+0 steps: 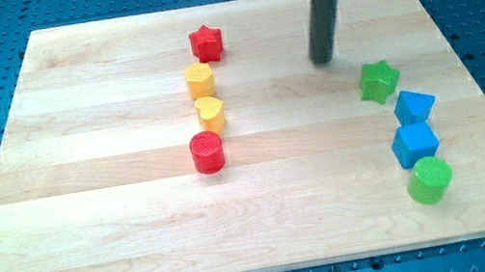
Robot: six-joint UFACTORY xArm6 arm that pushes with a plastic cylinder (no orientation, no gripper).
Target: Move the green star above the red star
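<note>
The green star (377, 81) lies on the wooden board at the view's right. The red star (205, 42) lies near the view's top, left of centre. My tip (323, 61) rests on the board just up and left of the green star, a short gap apart from it, and well to the right of the red star. The rod rises from there to the view's top edge.
Below the red star runs a column: a yellow block (201, 81), a yellow heart (211, 114), a red cylinder (208, 151). Below the green star sit a blue triangular block (414, 107), a blue cube (414, 143) and a green cylinder (428, 180). The wooden board (90, 219) lies on a blue perforated table.
</note>
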